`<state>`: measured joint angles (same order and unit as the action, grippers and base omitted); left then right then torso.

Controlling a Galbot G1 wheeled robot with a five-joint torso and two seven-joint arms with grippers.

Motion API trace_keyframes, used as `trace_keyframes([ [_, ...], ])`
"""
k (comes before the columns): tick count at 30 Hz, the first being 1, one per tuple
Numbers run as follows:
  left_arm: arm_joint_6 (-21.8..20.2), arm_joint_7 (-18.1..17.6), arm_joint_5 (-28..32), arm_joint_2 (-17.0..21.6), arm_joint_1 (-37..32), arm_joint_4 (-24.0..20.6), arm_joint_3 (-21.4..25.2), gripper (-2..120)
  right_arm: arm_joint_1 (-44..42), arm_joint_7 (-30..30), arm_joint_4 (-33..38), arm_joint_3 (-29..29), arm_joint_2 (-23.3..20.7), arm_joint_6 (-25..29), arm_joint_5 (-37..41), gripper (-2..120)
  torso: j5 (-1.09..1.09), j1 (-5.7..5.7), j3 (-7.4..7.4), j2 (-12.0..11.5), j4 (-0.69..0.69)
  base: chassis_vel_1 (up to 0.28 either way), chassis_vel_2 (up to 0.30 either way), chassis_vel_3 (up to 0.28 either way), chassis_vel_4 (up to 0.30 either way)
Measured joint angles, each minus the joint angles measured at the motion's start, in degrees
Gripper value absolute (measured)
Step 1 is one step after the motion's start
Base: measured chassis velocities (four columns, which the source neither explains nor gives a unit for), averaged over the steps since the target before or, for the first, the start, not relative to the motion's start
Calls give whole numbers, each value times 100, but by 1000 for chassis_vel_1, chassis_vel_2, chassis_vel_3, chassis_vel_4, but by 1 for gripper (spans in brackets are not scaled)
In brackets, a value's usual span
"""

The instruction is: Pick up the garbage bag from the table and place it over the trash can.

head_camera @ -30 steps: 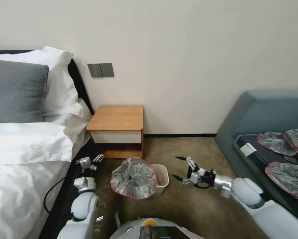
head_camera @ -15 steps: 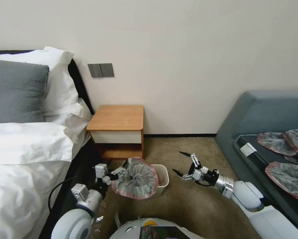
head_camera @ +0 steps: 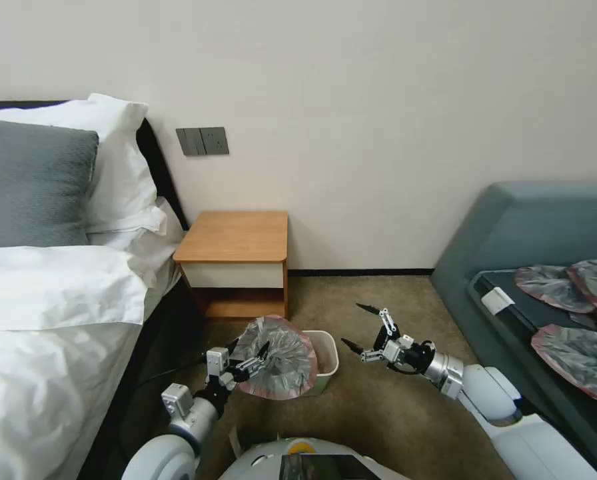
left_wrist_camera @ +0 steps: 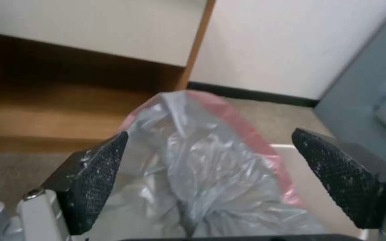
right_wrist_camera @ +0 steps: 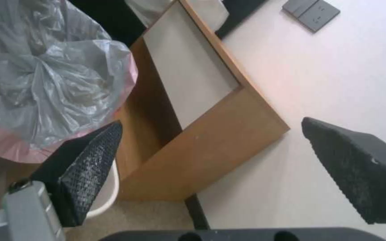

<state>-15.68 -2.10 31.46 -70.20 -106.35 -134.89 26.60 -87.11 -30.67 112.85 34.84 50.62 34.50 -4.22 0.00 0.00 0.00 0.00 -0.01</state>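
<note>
The garbage bag (head_camera: pixel 280 357), crinkled silver-grey with a pink-red rim, lies bunched over the left part of the cream trash can (head_camera: pixel 326 361) on the carpet. My left gripper (head_camera: pixel 254 360) is open at the bag's left edge. In the left wrist view the bag (left_wrist_camera: pixel 202 174) lies between its spread fingers (left_wrist_camera: pixel 90 187). My right gripper (head_camera: pixel 352 325) hangs open just right of the can, touching nothing. Its wrist view shows the bag (right_wrist_camera: pixel 45 83), the can's rim (right_wrist_camera: pixel 108 190) and the table (right_wrist_camera: pixel 215 140). The table (head_camera: pixel 235 237) stands behind the can against the wall, its top bare.
A bed with white sheets (head_camera: pixel 52 300) borders the left side, close to my left arm. A blue-grey sofa (head_camera: pixel 532 227) on the right carries more bags (head_camera: pixel 578 353). Open carpet (head_camera: pixel 372 413) lies in front of and right of the can.
My left arm swung from beside the bed over to the bag, and its open fingers now straddle the bag's left edge. The right gripper drifted slightly left, toward the can.
</note>
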Motion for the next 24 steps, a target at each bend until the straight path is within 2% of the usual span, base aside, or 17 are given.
trace_keyframes([
  [5, -375, -215, -88, -132, 179, 86, -116, 93, -9, 0, -10, -16, 8, 5, -3, 100, 0, 0, 0, 0, 0, 0, 0, 0, 0],
  [7, -447, -262, -254, -201, 254, 222, -161, 99, -8, 0, -10, -18, 15, 7, -5, 100, 0, 0, 0, 0, -1, 0, 0, 0, 0],
  [11, -464, -343, -457, -293, 335, 432, -190, 100, -42, 0, 0, -6, 37, 11, -5, 100, 0, 0, 0, 0, 0, 0, 0, 0, 0],
  [20, -594, -499, -535, -398, 495, 558, -224, 96, -67, -8, -2, 98, 1, 40, 55, 100, 0, 0, 0, 0, 0, 0, 0, 0, 0],
  [24, -823, -506, -831, -425, 615, 649, -215, 93, -92, -11, 20, 110, 6, 41, 64, 100, 0, 0, 0, 0, 0, 0, 0, 0, 0],
])
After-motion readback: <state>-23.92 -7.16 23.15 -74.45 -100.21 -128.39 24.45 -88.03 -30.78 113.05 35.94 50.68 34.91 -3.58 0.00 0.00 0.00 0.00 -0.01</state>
